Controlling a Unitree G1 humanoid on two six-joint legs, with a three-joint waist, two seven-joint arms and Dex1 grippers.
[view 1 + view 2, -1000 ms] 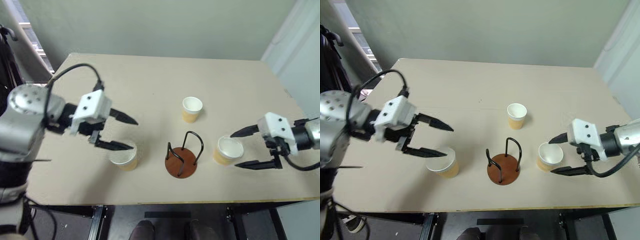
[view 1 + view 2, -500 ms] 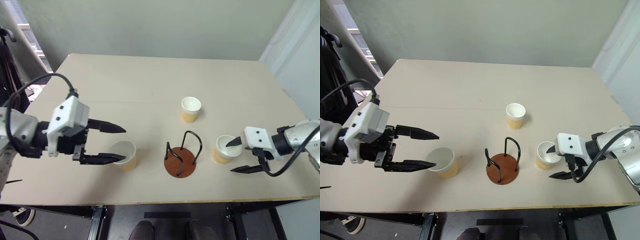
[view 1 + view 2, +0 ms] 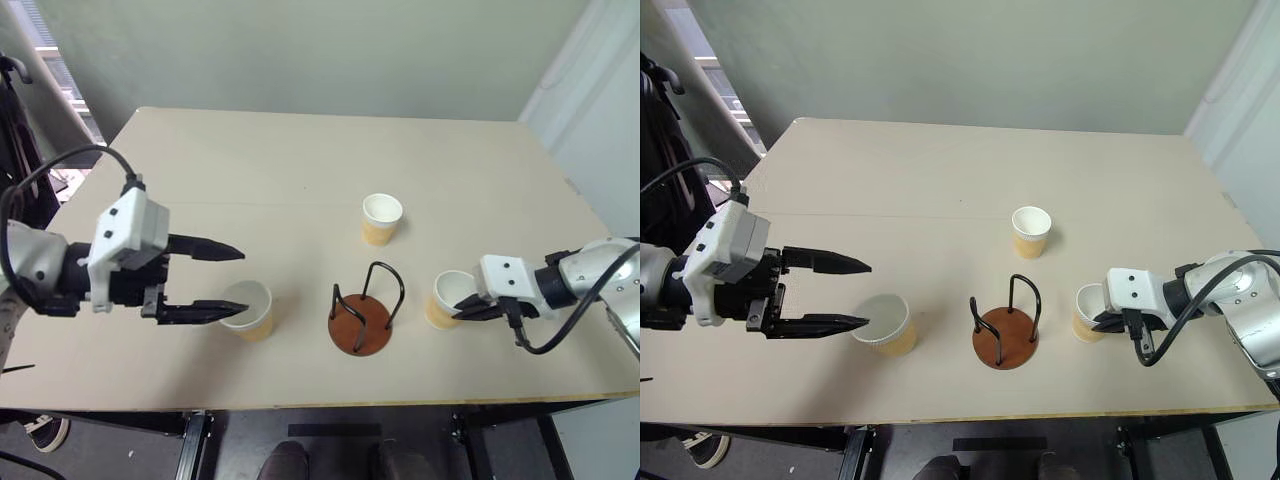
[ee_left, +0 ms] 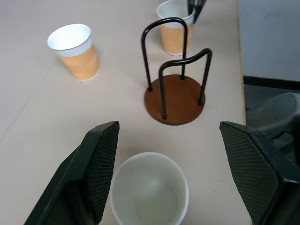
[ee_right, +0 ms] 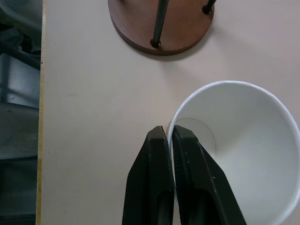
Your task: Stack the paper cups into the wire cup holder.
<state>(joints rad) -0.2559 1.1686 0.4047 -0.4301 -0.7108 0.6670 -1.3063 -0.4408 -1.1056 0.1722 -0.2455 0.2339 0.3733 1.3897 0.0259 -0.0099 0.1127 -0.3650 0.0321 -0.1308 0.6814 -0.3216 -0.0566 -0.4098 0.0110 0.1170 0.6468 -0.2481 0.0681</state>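
Paper rim of the cup (image 5: 243,140) by the worktop's right edge was pinched in my right fingers (image 5: 171,140); left fingers (image 4: 168,159) gaped above and short of another. Thin wall might crumple, missing the wire cup holder (image 3: 364,310).

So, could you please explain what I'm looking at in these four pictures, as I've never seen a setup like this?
It is a two-armed robot working at a table. Two pictures look down from cameras in its head; the other two come from a camera on each wrist. On the table stand three paper cups and a wire holder on a round brown base. The right claw is shut on the rim of the right cup, one finger inside and one outside. The left claw is open, with the left cup below and beyond its fingers. The far cup stands alone behind the holder, which holds nothing yet.
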